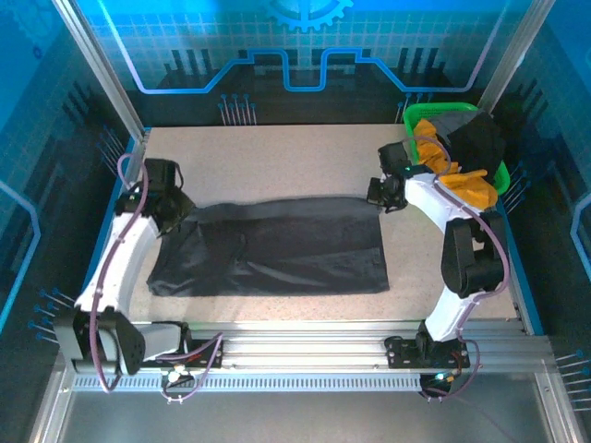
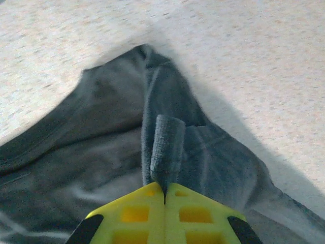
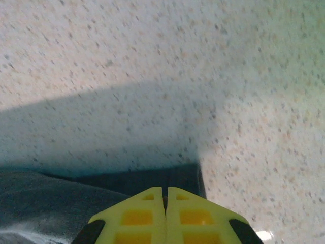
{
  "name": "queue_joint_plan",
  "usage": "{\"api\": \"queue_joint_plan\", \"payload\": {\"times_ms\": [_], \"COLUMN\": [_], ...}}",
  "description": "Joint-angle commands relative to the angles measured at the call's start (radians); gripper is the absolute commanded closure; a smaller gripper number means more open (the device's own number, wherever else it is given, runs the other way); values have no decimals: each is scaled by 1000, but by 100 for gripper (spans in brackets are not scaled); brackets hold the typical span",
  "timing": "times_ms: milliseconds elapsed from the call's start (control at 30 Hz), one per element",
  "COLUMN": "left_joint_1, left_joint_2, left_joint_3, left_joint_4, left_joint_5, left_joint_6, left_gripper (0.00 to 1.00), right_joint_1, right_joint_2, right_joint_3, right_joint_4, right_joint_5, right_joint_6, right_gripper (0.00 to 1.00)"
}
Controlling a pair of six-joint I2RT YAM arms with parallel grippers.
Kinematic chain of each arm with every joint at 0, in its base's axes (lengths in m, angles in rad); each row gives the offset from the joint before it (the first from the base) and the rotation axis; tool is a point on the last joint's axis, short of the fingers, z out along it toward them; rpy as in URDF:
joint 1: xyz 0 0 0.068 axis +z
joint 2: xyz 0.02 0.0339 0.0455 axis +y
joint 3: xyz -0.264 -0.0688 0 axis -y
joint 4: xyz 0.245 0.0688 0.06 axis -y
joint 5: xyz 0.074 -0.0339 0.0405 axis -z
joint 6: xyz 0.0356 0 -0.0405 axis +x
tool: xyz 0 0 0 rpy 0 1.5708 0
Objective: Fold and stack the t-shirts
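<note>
A large dark charcoal-grey t-shirt lies spread across the middle of the table. At its far left corner, my left gripper is shut on a pinched ridge of the grey cloth, which rises from between the yellow jaws. My right gripper sits at the shirt's far right corner. Its jaws are shut, with the cloth's dark edge running in at their tips. A mustard-yellow t-shirt and a black one hang out of the basket.
A bright green plastic basket stands at the far right corner, close behind the right arm. Bare speckled tabletop lies beyond the shirt, with a narrower strip on the near side. Metal frame rails border the table.
</note>
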Motion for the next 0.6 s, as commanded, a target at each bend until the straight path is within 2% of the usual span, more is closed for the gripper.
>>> {"api": "queue_joint_plan", "payload": {"times_ms": [0, 133, 267, 367, 567], "left_joint_1": [15, 17, 17, 17, 17], "left_joint_2": [-92, -194, -263, -280, -299], "left_joint_3": [-86, -182, -275, -325, -344], "left_joint_4": [-91, -145, -168, -173, -200], "left_joint_5": [-79, -106, -86, -55, -72], "left_joint_6": [-46, -86, -128, -161, -183], "left_gripper": [100, 100, 100, 100, 100], "right_joint_1": [24, 32, 41, 46, 54], "right_joint_2": [-78, -113, -130, -128, -128], "right_joint_3": [-68, -145, -211, -227, -240], "right_joint_4": [6, -14, -9, -15, -54], "right_joint_5": [33, 39, 30, 35, 56], "right_joint_6": [25, 55, 66, 66, 83], "right_gripper": [100, 100, 100, 100, 100]}}
